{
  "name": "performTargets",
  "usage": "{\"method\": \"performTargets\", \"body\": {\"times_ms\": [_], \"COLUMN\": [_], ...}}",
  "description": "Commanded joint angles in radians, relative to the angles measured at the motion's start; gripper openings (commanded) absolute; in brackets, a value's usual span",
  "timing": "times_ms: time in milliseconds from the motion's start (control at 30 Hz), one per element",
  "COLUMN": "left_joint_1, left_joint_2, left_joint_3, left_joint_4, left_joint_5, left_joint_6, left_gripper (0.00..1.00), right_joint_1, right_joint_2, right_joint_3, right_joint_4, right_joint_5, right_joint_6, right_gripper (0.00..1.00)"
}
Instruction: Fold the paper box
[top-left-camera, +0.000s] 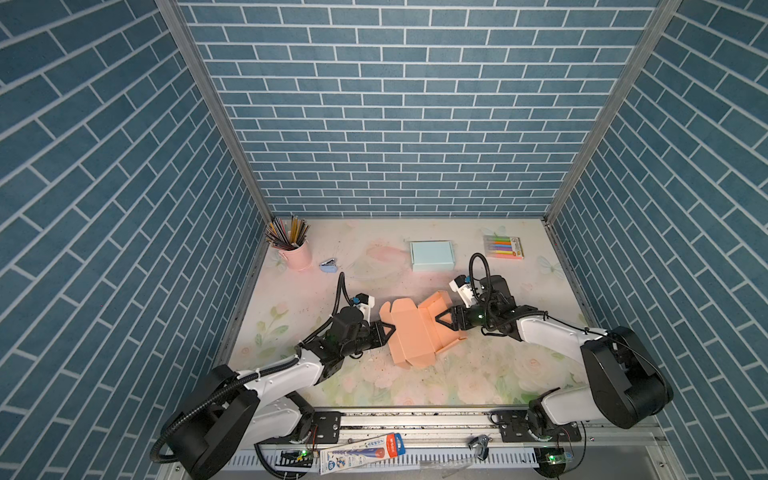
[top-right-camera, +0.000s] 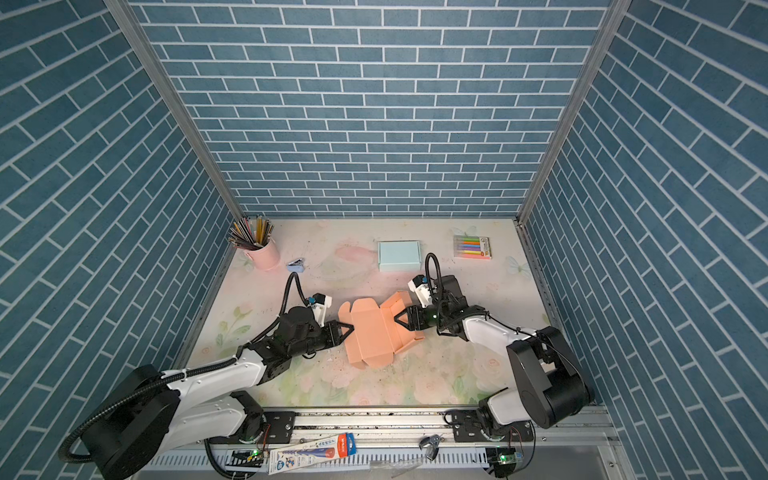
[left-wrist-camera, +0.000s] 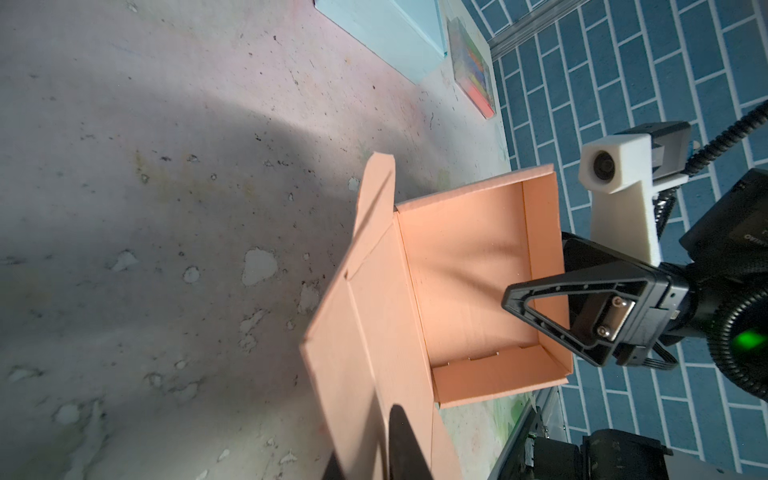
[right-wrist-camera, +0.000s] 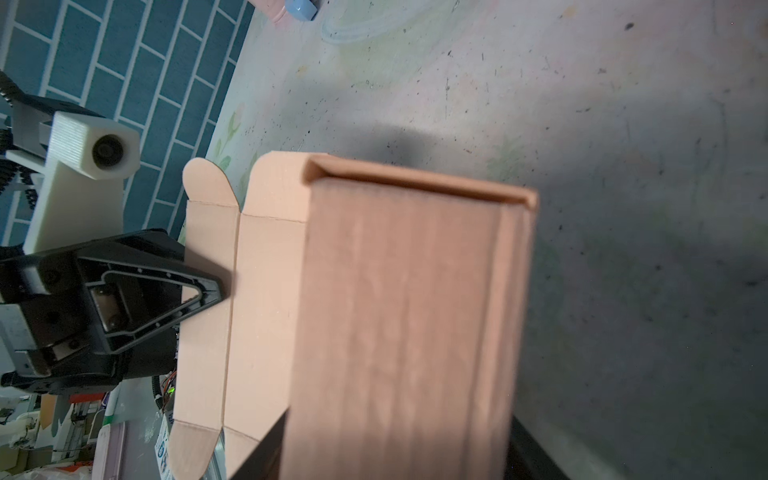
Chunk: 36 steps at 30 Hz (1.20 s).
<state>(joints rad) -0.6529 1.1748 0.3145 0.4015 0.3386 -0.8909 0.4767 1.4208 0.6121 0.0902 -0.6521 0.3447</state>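
Blue-and-red card packet (top-left-camera: 365, 451) lies nearest, on the metal rail (top-left-camera: 415, 420) in front of the flowered bench (top-left-camera: 436, 386). Past it, mid-bench, sits the salmon-pink half-folded paper box (top-left-camera: 409, 336), directly between the two hands: its flat lid panel (left-wrist-camera: 374, 332) reaches toward the left hand (top-left-camera: 391, 330), its raised tray (left-wrist-camera: 465, 270) toward the right hand (top-left-camera: 437, 319). The box's spread runs left to right, hand to hand, with the creases running near to far, so I judge the lid must swing rightward over the tray, and the left hand, nearer the lid, is the one to carry it. The left hand is pinched on the lid's outer flap (right-wrist-camera: 208, 249), with card between its fingers (left-wrist-camera: 112, 449). The right hand's jaws stand apart astride the tray's wall; whether they press on it I cannot tell. Farthest back are a pale blue closed box (top-left-camera: 432, 254), a pack of coloured markers (top-left-camera: 503, 247) and a pink cup of pencils (top-left-camera: 297, 255)
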Motion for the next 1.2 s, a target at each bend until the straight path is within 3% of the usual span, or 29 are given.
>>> {"method": "performTargets", "body": {"times_ms": [0,367,633,933,1167], "left_joint_1": [0.003,0.042,0.112,0.128,0.127], "left_joint_2": [-0.001,-0.039,-0.058,-0.017,0.082], "left_joint_3": [0.018,0.073,0.205,0.377,0.543], "left_joint_4": [0.004,-0.116,-0.356,-0.616,-0.816], "left_joint_5": [-0.02,-0.02,0.07,0.102,0.163], "left_joint_6": [-0.011,0.046,0.248,0.449,0.616], "left_gripper": [0.13,0.1,0.07,0.03,0.03], "right_joint_1": [-0.003,0.007,0.0,-0.009,-0.008], "right_joint_2": [-0.039,-0.237,-0.322,-0.455,-0.574], "right_joint_3": [-0.015,-0.079,-0.071,-0.051,-0.083], "right_joint_4": [-0.002,-0.077,-0.179,-0.239,-0.119], "right_joint_5": [0.0,0.024,0.106,0.188,0.193], "right_joint_6": [0.013,0.0,-0.026,-0.025,-0.052], "right_gripper": [0.64,0.74,0.75,0.75,0.78]}}
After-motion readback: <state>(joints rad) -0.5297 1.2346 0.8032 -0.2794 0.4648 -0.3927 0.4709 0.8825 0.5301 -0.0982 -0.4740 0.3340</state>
